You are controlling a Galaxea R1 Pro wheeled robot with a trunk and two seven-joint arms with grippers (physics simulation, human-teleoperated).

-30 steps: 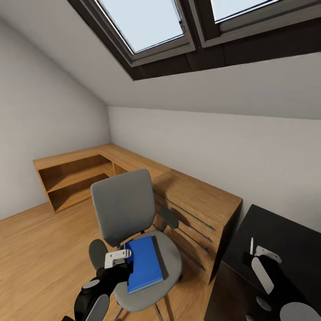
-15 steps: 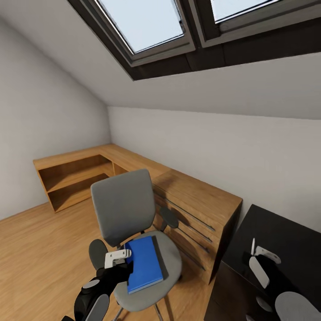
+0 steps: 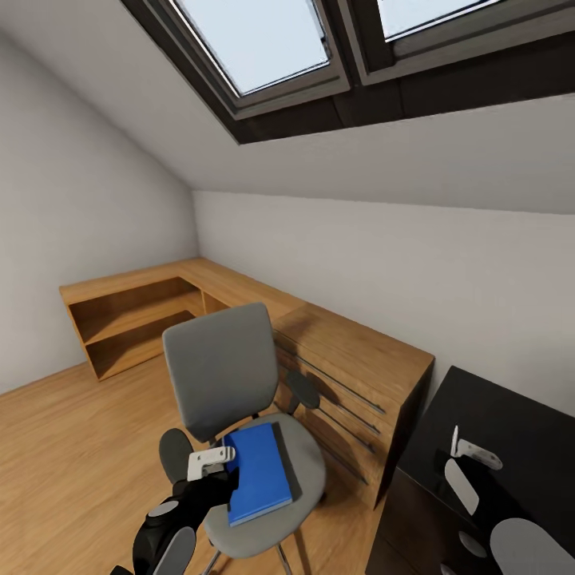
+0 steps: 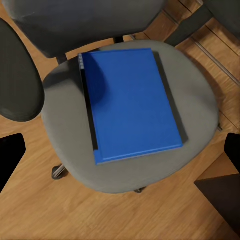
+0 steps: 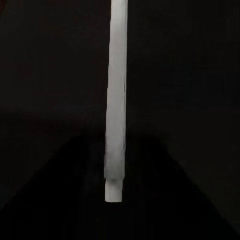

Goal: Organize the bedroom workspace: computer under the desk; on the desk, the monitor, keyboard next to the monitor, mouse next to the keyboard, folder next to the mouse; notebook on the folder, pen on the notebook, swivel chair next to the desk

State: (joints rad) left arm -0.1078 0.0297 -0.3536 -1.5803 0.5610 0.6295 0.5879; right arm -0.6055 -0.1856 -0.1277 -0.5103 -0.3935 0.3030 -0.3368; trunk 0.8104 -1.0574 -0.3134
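Observation:
A blue folder (image 3: 257, 472) with a dark strip along one side lies flat on the seat of the grey swivel chair (image 3: 220, 367). My left gripper (image 3: 222, 477) hovers at the folder's left edge. In the left wrist view its dark fingers (image 4: 11, 155) stand wide apart on either side of the folder (image 4: 132, 102), open and not touching it. Over the black desk (image 3: 503, 411) at the lower right, my right gripper (image 3: 454, 459) is shut on a thin white pen (image 3: 454, 440) that points upward. In the right wrist view the pen (image 5: 116, 100) runs straight against the dark surface.
A wooden drawer cabinet (image 3: 355, 359) stands between the chair and the black desk, against the far wall. A low wooden shelf unit (image 3: 128, 319) fills the left corner. Wooden floor (image 3: 72, 447) lies open to the left of the chair. Skylights (image 3: 263, 40) sit in the sloped ceiling.
My right gripper has shifted slightly with the pen, which has tilted a little. The left arm, chair and folder have not moved.

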